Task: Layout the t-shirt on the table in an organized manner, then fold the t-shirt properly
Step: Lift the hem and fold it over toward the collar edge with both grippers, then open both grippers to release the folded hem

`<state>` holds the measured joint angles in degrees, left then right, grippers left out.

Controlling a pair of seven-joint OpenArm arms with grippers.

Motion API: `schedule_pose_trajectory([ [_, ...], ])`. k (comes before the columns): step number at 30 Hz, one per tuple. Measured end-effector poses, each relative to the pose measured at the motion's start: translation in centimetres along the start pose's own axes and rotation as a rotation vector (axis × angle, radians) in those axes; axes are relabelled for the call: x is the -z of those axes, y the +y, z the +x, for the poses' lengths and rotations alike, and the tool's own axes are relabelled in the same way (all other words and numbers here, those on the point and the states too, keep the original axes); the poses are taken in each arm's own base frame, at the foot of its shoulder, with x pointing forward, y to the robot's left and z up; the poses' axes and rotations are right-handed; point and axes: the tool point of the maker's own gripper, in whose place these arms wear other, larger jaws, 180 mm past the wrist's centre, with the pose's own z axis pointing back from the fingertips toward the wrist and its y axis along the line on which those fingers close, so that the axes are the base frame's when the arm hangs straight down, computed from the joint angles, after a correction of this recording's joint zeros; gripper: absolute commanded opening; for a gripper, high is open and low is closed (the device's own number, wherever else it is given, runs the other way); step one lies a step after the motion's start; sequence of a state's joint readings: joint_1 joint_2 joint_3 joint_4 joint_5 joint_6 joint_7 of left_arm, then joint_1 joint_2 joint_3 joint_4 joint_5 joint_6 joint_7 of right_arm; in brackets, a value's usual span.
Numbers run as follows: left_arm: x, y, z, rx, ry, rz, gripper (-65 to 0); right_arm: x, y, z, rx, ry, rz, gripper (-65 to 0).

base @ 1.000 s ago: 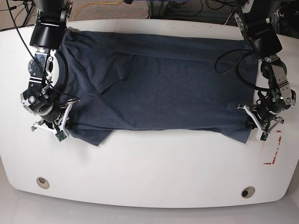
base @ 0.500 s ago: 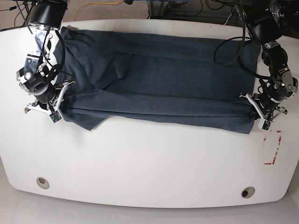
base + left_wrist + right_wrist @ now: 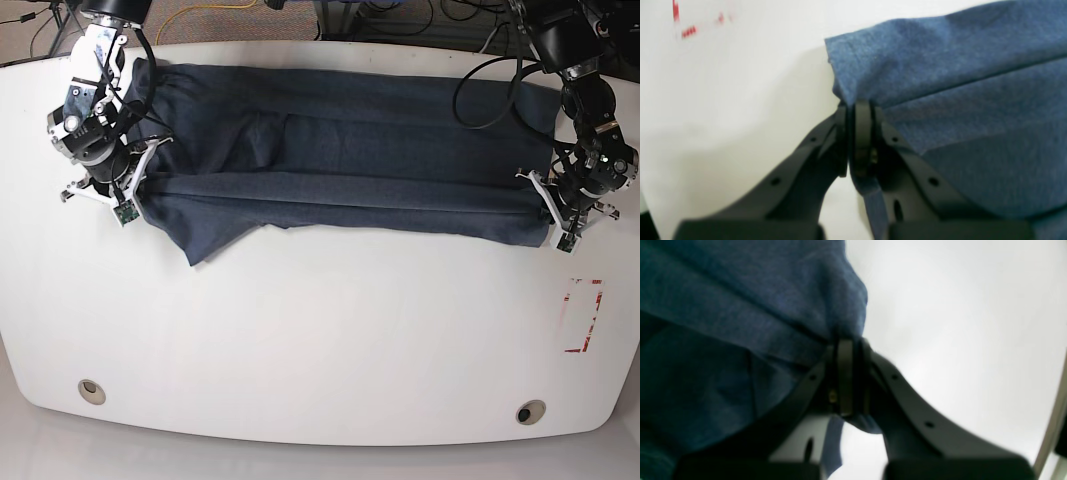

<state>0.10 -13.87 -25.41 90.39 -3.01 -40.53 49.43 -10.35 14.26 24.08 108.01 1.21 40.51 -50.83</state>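
The dark navy t-shirt [image 3: 350, 165] lies stretched across the far half of the white table [image 3: 320, 330], its near edge doubled over toward the back. No lettering or label shows. My left gripper [image 3: 548, 213] is on the base view's right, shut on the shirt's right edge; the left wrist view shows its jaws [image 3: 858, 133] pinching blue fabric [image 3: 957, 100]. My right gripper [image 3: 133, 195] is on the base view's left, shut on the shirt's left edge; the right wrist view shows its jaws [image 3: 846, 373] clamped on cloth [image 3: 740, 340]. A sleeve flap [image 3: 205, 240] hangs toward the front at the left.
A red-and-white marking [image 3: 583, 315] sits on the table at the right, also seen in the left wrist view [image 3: 686, 30]. Two metal grommet holes [image 3: 91, 391] [image 3: 530, 412] lie near the front edge. Cables [image 3: 200, 15] run behind the table's back edge.
Both grippers have moved toward the back of the table, carrying the shirt's near edge with them. The fold has moved back and the shirt now covers a narrower band.
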Motion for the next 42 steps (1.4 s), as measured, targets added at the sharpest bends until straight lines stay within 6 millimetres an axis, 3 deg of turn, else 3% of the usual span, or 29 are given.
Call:
schedule_pose_trajectory([
  [9,-0.6,-0.9,-2.2,0.017,0.046,-0.009,-63.3,-0.4,1.1,-2.8,0.017,0.059,0.021,-62.9],
  [12,-0.6,-1.2,-2.9,0.018,0.064,-0.013,-56.7,-0.4,1.3,-3.2,0.017,0.068,0.026,-60.1],
  [19,-0.8,-1.1,-4.2,0.019,0.125,-0.007,-33.2,-0.5,1.4,-3.8,0.012,0.088,0.024,-32.8],
  [21,-0.8,-1.0,-4.2,0.020,0.127,-0.006,-29.9,-0.6,1.2,-3.9,0.006,0.094,0.017,-27.0],
  [26,-1.2,-0.8,-3.5,0.035,0.108,0.009,-30.1,-1.2,1.2,-2.1,0.019,0.041,-0.008,-20.3],
  [30,-2.0,-0.3,-1.7,0.059,0.061,0.038,-30.1,-1.0,1.6,-0.3,0.034,-0.007,-0.002,-20.1],
  [37,-2.4,0.9,1.8,0.064,-0.017,0.073,-30.4,0.3,0.5,4.1,0.095,-0.106,-0.025,-19.8],
  [42,-2.2,1.2,2.2,0.053,-0.023,0.075,-30.4,2.1,0.9,5.7,0.141,-0.129,0.020,-20.3],
])
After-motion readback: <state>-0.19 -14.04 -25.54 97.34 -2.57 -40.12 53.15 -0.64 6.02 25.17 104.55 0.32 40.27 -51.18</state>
